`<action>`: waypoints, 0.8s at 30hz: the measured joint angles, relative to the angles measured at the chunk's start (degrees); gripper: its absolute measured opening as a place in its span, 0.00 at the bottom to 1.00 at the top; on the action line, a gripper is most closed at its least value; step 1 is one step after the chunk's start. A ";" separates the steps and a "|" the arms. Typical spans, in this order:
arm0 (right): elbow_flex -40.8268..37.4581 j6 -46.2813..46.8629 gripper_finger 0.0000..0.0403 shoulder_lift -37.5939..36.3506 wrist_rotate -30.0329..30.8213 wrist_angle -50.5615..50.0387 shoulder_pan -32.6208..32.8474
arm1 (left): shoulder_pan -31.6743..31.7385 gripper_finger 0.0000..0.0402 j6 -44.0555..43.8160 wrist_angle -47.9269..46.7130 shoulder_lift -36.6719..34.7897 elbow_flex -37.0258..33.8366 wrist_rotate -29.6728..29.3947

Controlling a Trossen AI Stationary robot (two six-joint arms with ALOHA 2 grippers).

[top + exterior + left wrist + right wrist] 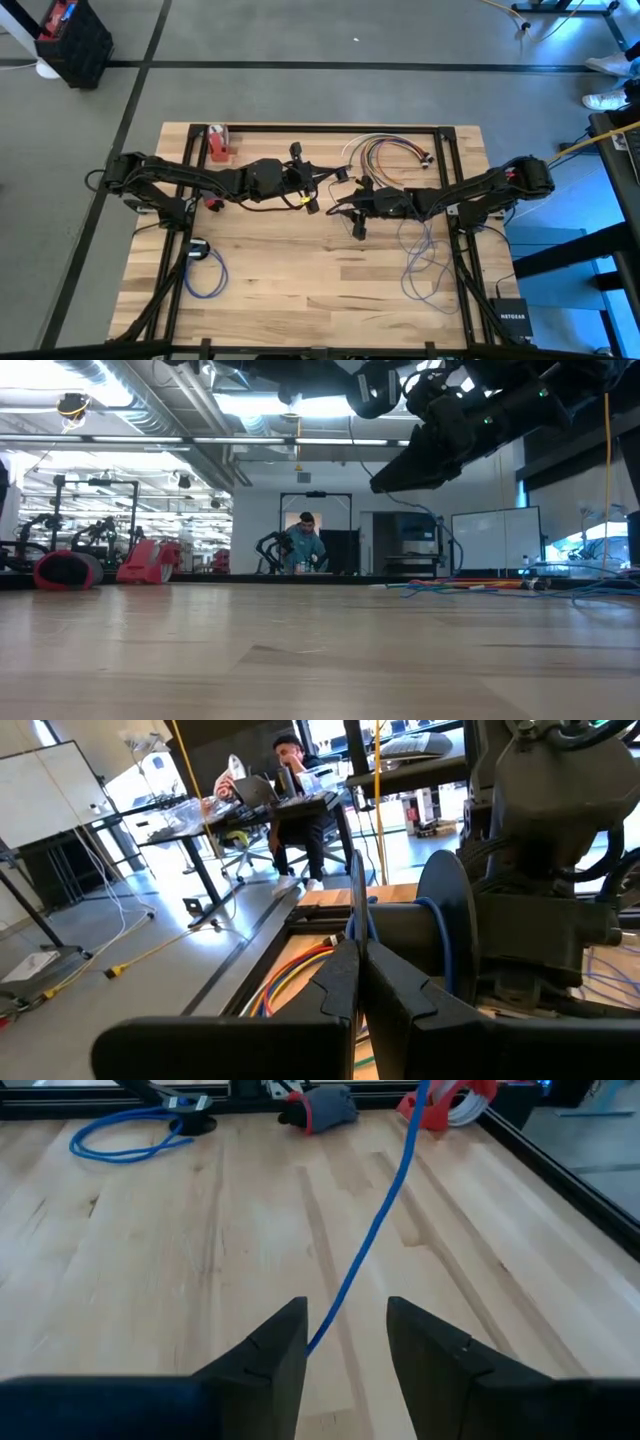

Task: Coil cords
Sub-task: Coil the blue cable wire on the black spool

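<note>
From above, both arms meet over the middle of the table (300,290). The left gripper (312,200) and the right gripper (352,210) are just beside each other, left at 9 o'clock, right at 3 o'clock. The loose blue cord (420,262) lies in loops at about 5 o'clock from the right gripper, so the right arm is nearer to it. A coiled blue cord (222,284) sits well apart at 7 o'clock. A bundle of coloured cords (385,152) lies at 12 o'clock.

From table height, the arms hang high, and cords lie far off on the right.

From the left wrist, the fingers (345,985) are pressed together on the thin rim of a black spool of blue cord (368,920). The rim stands up from their tips.

From the right wrist, the fingers (270,1350) are spread apart. The blue cord (375,1230) runs between them and stretches straight away, up toward 1 o'clock. I think the right gripper could slide along this line next.
</note>
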 joint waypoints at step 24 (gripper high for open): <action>0.00 -4.74 0.03 -8.49 17.61 -12.52 0.00 | -0.85 0.01 0.58 -5.51 -2.09 0.00 -0.02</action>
